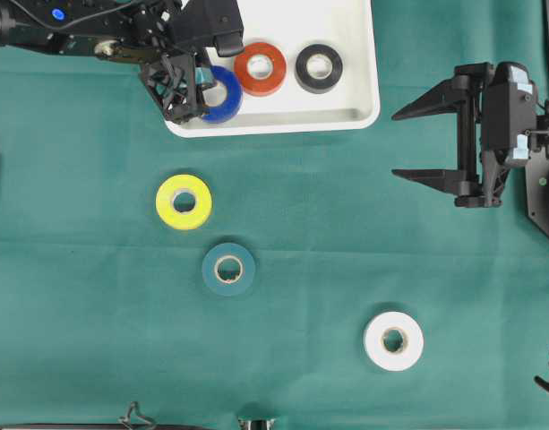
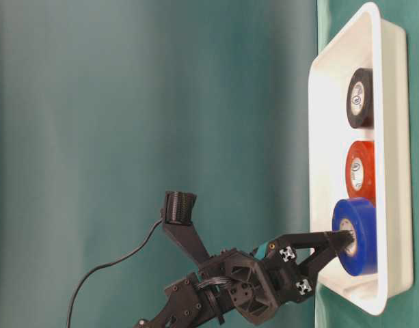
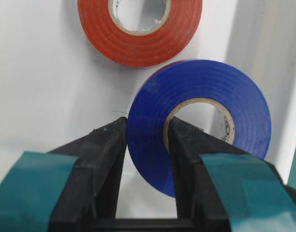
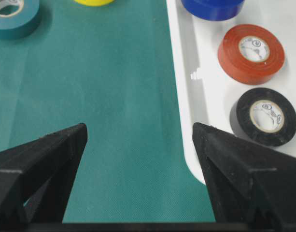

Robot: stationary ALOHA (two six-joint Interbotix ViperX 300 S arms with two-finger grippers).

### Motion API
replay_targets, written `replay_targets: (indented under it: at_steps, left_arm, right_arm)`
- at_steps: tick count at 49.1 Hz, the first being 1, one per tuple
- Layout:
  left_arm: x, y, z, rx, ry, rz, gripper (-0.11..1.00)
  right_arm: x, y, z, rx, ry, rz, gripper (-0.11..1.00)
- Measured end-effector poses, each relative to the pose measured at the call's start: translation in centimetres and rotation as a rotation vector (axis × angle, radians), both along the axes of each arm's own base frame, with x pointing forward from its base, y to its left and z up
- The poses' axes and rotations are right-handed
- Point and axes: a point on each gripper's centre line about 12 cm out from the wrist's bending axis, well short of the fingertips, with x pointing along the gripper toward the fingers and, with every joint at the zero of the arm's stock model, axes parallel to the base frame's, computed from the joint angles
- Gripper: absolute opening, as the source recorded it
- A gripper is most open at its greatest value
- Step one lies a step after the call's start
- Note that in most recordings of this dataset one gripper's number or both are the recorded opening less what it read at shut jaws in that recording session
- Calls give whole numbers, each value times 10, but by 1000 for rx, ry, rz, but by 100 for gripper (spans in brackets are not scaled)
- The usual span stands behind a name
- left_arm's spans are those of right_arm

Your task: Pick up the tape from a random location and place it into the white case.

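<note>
- A robot test bench in a lab: a green cloth point(image 1: 95, 340) covers the whole table.
- Two black robot arms point(image 1: 68, 27) work over it.
- Coloured tape rolls point(image 1: 184, 201) and a white tray point(image 1: 364, 112) are laid out as props.

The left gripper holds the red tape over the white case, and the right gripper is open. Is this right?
Not quite: the left gripper holds the blue tape, as the left wrist view shows. The red tape lies free in the white case. The right gripper is open.

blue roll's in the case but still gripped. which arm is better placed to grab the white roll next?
Right, probably. The right gripper is open, empty and on the white tape side. The left gripper is shut on the blue tape over the white case.
</note>
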Motion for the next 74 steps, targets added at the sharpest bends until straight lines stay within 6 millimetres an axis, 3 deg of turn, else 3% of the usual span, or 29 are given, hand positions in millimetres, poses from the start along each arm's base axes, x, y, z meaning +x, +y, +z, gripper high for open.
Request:
replay_targets:
  at_steps: [6, 15, 20, 41, 60, 74]
  left_arm:
    - [0, 1, 0, 1, -1, 0, 26]
    - [0, 1, 1, 4, -2, 0, 81]
    - [0, 2, 0, 2, -1, 4, 98]
    - [-3, 3, 2, -4, 13, 9, 98]
    - [-4, -3, 73, 18, -47, -5, 98]
    - [-6, -8, 83, 19, -57, -12, 98]
  right_arm:
    - [0, 0, 0, -1, 0, 1, 86]
    - [0, 0, 0, -1, 0, 1, 86]
    - [0, 0, 0, -1, 2, 0, 86]
    - [0, 0, 0, 2, 4, -2, 86]
    - [1, -1, 2, 2, 22, -9, 86]
    - [1, -1, 2, 2, 24, -9, 86]
